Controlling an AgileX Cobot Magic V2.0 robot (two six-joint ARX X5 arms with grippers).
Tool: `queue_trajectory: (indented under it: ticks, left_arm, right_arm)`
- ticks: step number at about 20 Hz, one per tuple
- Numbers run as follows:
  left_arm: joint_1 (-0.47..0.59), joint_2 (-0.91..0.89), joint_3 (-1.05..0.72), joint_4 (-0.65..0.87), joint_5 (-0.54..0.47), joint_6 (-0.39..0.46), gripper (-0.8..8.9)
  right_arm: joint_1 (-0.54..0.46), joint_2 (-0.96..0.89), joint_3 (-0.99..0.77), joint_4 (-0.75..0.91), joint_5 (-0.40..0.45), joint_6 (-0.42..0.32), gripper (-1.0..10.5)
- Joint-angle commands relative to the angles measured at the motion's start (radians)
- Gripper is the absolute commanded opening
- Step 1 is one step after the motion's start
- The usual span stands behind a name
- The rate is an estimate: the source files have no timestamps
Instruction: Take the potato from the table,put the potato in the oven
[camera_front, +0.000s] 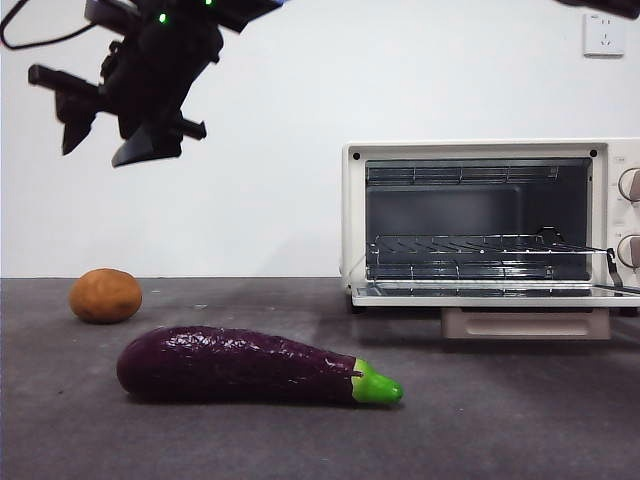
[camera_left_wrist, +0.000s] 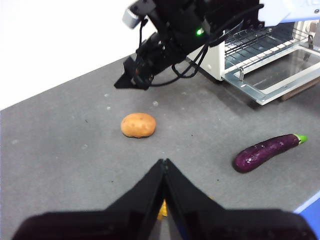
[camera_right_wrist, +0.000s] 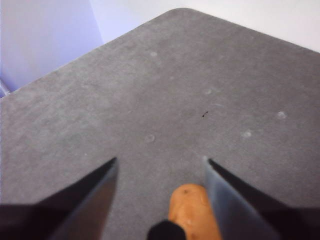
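Lab: bare wall, table (camera_front: 500, 430)

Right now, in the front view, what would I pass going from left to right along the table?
potato → eggplant → oven, its door open. Above the potato hangs the right gripper, jaws open.

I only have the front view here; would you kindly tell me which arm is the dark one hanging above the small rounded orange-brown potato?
Observer: It is the right gripper; its wrist view looks down on the small rounded orange-brown potato.
Operator: Thank you. Are its jaws open?
Observer: Yes, spread wide, with the potato showing between them, not touched.
Operator: And where is the left arm?
Observer: The left gripper waits with its jaws shut, above the flat dark grey table and apart from the potato.
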Motion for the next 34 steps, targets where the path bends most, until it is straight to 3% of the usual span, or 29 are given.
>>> queue_trajectory:
  ticks: [1,4,18,34]
  left_arm:
    - [-0.001,-0.006,-0.003,0.005,-0.057,0.056,-0.08]
    - [-0.001,-0.006,-0.003,0.005,-0.097,0.088,-0.08]
    - [-0.002,-0.006,-0.003,0.005,-0.097,0.108,-0.08]
    - [-0.001,-0.006,-0.003,0.005,-0.096,0.107,-0.08]
  right_arm:
    - [0.002,0.049,-0.001,0.027,0.010,0.038,6.0]
    - [0.002,0.074,-0.001,0.034,0.033,0.076,7.3]
    - [0.003,0.144,-0.001,-0.010,0.085,0.098,7.3]
    - [0.009,0.222,-0.003,0.059,0.090,0.108,7.3]
